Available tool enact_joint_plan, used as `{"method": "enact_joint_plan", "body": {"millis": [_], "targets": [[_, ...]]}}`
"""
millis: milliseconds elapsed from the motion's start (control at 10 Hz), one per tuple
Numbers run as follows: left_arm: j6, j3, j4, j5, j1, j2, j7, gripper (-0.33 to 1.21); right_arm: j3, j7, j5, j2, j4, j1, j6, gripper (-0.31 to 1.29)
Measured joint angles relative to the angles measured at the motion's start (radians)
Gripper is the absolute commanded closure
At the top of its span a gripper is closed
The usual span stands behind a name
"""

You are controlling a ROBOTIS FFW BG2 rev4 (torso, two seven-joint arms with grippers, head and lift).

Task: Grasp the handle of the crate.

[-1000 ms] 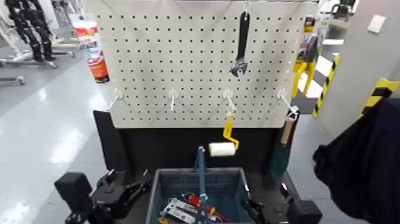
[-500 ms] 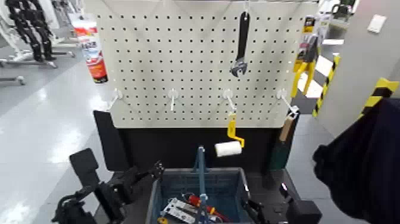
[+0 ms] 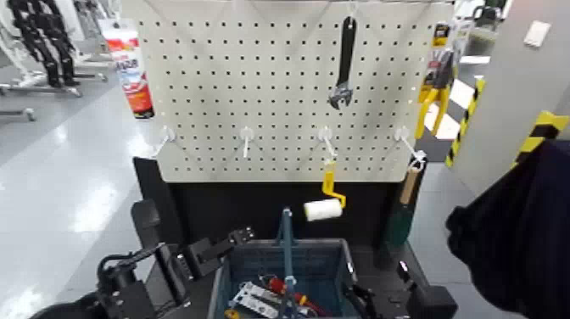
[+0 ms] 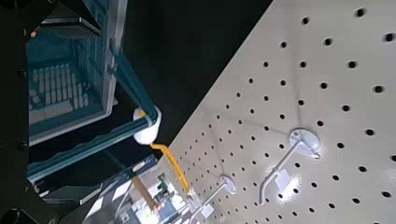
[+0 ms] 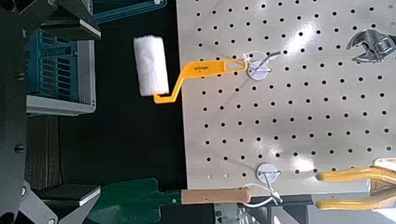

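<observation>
My left gripper has come inward since the earlier frame, from outside the crate to just by its far left corner, and the paint roller hanging beyond has swung a little. The left fingers stand wide open, with nothing in them. The handle rises upright over the crate, to the right of those fingers and still apart from them; from my left wrist, its two blue-grey arms show in the space between my fingertips, farther off. My right gripper waits by the crate's right side, its fingers open too, and empty. Below my left fingertips, inside the crate, lie a red-handled tool and a pale, slotted metal piece. Ahead of both sets of fingers stands the pegboard, where the adjustable wrench hangs high up. Out beyond my right fingers hang the wooden-handled trowel and, higher, the yellow-handled pliers, while the red and white tube is far over on my left fingers' side
</observation>
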Motion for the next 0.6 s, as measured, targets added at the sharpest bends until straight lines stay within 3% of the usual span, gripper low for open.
{"method": "enact_joint_plan", "body": {"millis": [300,600], "targets": [[0.069,-0.055,0.145,0.147,-0.085,0.015,-0.079,0.12,0.002,0.0,-0.004,0.0,0.003,-0.001,-0.005,0.14],[0.091,-0.126,0.307,0.169,-0.188,0.021,-0.19,0.13,0.004,0.0,-0.007,0.0,0.007,-0.002,-0.009,0.14]]}}
